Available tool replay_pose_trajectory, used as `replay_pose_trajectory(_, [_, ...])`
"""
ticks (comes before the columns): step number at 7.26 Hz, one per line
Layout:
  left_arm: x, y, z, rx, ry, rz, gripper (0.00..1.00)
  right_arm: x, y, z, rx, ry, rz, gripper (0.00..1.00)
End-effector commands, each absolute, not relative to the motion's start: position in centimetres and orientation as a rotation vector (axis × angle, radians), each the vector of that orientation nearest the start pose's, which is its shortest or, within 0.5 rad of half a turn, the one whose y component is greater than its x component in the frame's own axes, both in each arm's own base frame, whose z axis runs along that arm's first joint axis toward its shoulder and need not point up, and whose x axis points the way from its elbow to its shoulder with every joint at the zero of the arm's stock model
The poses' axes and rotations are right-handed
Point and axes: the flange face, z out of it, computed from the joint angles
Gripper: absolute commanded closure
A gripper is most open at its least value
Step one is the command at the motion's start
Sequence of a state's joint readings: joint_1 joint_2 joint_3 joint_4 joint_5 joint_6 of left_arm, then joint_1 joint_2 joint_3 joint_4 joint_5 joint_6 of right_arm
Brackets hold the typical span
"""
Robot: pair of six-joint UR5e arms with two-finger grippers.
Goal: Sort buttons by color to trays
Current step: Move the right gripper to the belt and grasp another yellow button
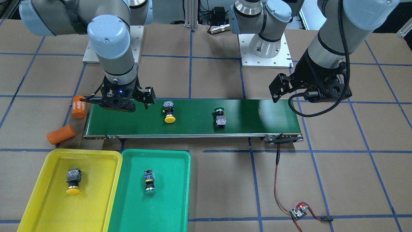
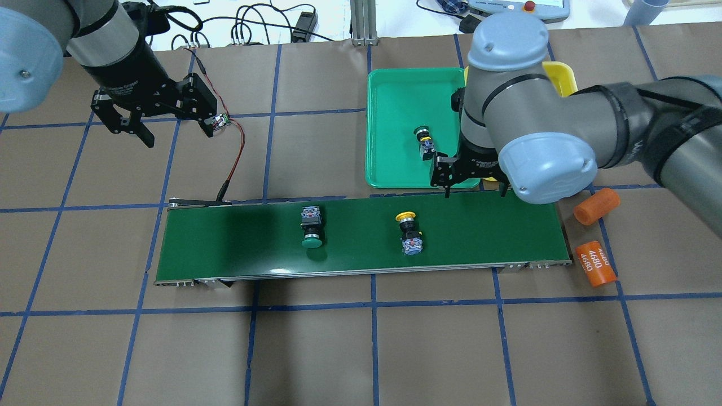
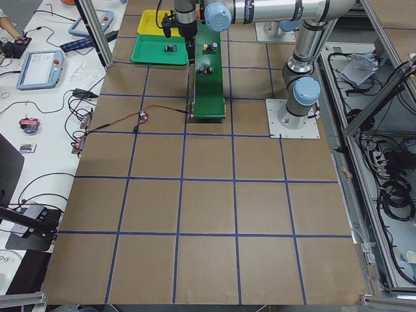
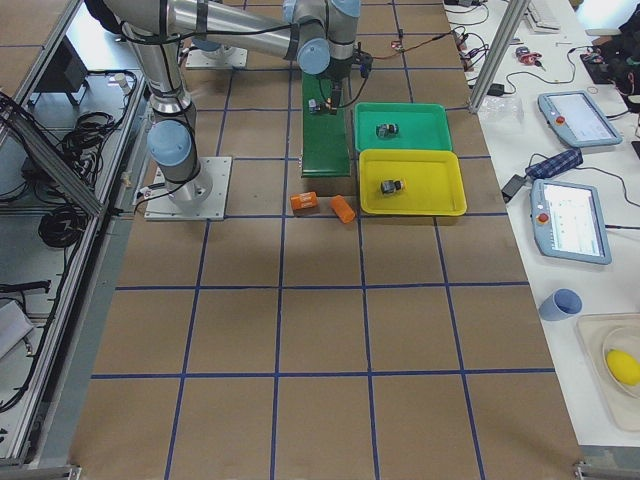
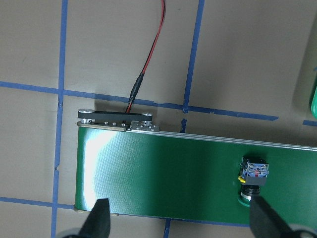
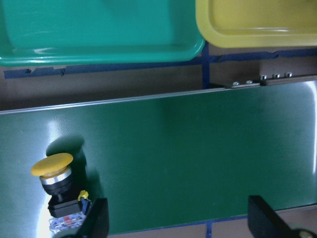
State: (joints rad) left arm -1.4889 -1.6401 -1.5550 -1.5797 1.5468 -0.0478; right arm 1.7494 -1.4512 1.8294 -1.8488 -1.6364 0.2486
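Two buttons lie on the conveyor belt [image 2: 361, 242]: a green-capped one [image 2: 311, 228] [image 5: 252, 181] and a yellow-capped one [image 2: 409, 231] [image 6: 57, 186]. Another yellow button [image 1: 73, 182] lies in the yellow tray [image 1: 96, 199]. Another green button [image 1: 149, 182] [image 2: 424, 141] lies in the green tray [image 2: 395, 101]. My right gripper [image 2: 474, 192] [image 6: 178, 200] hangs open and holds nothing, above the belt's end nearest the trays, beside the yellow button. Over the belt's other end, above the bare table, my left gripper [image 2: 172, 127] [image 5: 180, 201] is open with nothing in it.
Two orange cylinders [image 2: 596, 206] [image 2: 595, 263], one printed "4680", lie on the table past the belt's tray-side end. A red-black cable [image 2: 234, 152] runs from the belt's other end to a small circuit board [image 1: 297, 212]. Blue tape lines grid the brown table.
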Motion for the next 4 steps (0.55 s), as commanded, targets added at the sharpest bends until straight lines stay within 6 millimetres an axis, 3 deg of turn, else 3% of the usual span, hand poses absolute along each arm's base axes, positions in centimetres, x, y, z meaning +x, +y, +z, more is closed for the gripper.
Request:
replay_pose_trajectory(1, [-9.4, -51.0, 44.2, -0.203, 3.155, 0.149, 0.0, 23.3, -47.1, 30.3, 0.112, 3.199, 0.226, 0.0])
replay_pose_trajectory(4, [-8.9, -52.3, 45.2, -0.217, 3.155, 0.111, 0.0, 23.9, -47.5, 28.0, 0.113, 3.146, 0.32, 0.0])
